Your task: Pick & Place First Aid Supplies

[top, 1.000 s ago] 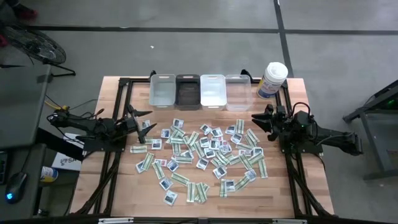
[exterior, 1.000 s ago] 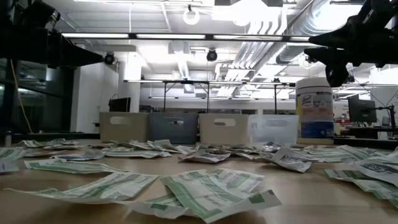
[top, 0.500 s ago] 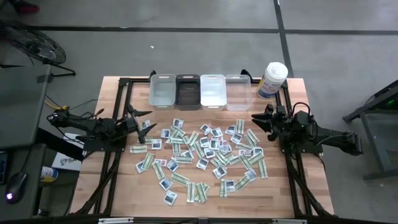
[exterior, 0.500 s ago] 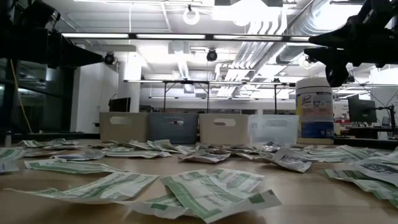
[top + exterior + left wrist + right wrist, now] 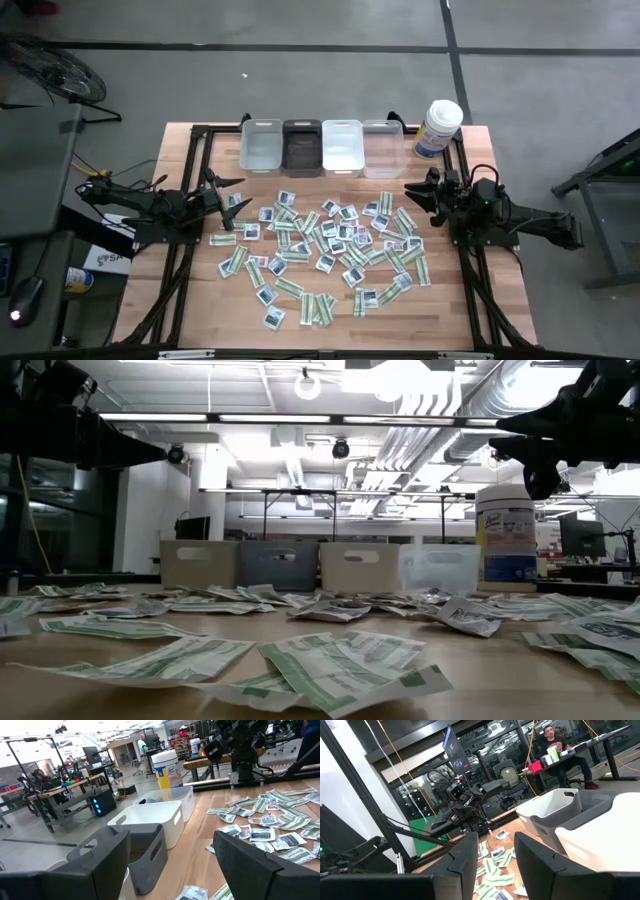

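The worktop (image 5: 200,300) is pale wood with visible grain, matt, framed in black metal rails. The first aid supplies (image 5: 330,245) look like thin, crinkled paper packets, slightly sheeny. Along the far edge, four bins (image 5: 323,147) are smooth plastic, one translucent, beside a glossy-labelled plastic canister (image 5: 437,129).

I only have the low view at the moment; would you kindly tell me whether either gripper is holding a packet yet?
Observer: No. In the high view the left gripper hovers at the left edge of the packets, fingers open and empty.
Operator: Thank you. And the right one?
Observer: The right gripper is at the pile's right edge; its wrist view shows a gap between the fingers with nothing in it.
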`<state>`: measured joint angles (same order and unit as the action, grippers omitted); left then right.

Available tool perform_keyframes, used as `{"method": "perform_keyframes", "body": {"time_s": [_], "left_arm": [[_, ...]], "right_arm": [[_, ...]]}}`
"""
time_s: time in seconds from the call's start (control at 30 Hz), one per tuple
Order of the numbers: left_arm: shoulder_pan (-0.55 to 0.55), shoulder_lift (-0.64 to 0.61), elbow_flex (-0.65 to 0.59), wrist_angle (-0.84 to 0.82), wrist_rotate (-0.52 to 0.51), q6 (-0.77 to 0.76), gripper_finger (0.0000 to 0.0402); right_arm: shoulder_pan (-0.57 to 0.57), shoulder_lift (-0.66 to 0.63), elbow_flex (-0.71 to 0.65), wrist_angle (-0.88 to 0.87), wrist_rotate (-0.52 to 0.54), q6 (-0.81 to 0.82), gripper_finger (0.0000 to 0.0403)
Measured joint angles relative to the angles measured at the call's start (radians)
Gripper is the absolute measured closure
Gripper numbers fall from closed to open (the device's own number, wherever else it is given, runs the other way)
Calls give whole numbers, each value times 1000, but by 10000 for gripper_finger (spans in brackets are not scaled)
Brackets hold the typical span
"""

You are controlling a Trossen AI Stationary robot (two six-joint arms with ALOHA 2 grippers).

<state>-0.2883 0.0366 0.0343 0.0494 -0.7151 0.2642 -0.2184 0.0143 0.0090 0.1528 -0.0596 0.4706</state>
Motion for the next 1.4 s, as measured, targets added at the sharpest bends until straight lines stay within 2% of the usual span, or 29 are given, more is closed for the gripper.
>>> {"method": "perform_keyframes", "body": {"time_s": [0.63, 0.83, 1.03, 1.23, 1.4], "left_arm": [[0, 0, 0, 0, 0, 0, 121], [0, 0, 0, 0, 0, 0, 121], [0, 0, 0, 0, 0, 0, 121], [0, 0, 0, 0, 0, 0, 121], [0, 0, 0, 0, 0, 0, 121]], "right_arm": [[0, 0, 1, 40, -10, 20, 281], [0, 47, 146, -200, 3, -87, 281], [0, 190, 356, -478, 5, -94, 281], [0, 417, 558, -666, -5, 37, 281], [0, 617, 720, -815, -10, 2, 281]]}}
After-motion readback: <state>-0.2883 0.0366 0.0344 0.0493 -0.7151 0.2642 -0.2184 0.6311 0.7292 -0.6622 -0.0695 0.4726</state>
